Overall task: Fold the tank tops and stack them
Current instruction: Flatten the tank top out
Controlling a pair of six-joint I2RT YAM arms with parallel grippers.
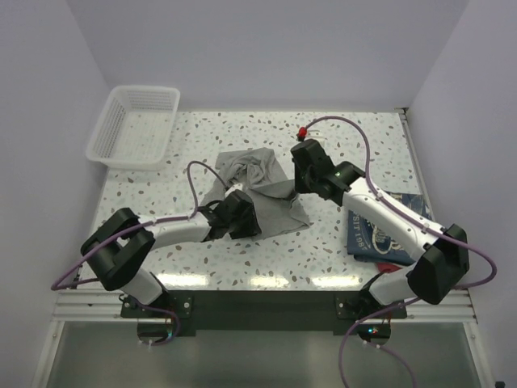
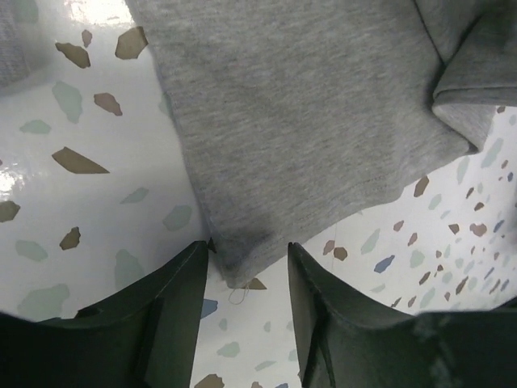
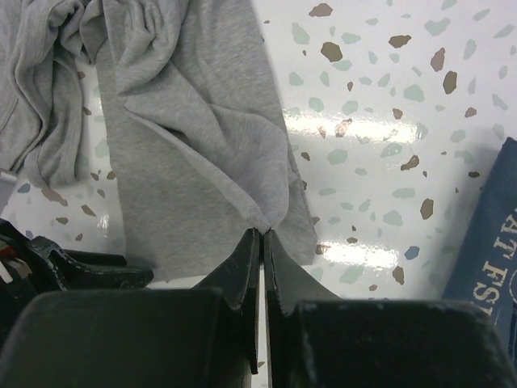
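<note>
The left end effector (image 2: 249, 257) stands released, jaws straddling a hem corner of the light grey tank top (image 2: 323, 121) without gripping; the right end effector (image 3: 262, 236) is clenched on a pinched fold of the same garment, which lies rumpled mid-worktop (image 1: 242, 259); folding looks barely begun — next the left likely must close on that corner so both can spread the cloth flat. Rightward the navy tank top (image 1: 367, 238) lies, a red one (image 1: 386, 263) beneath; farthest, a white mesh basket (image 1: 128, 161).

Red top (image 1: 387, 263): mostly hidden under navy top (image 1: 363, 236). Grey top (image 2: 323, 121): cropped by left wrist view's upper edge. Navy top's lettering (image 3: 494, 238): cut off, right wrist view.
</note>
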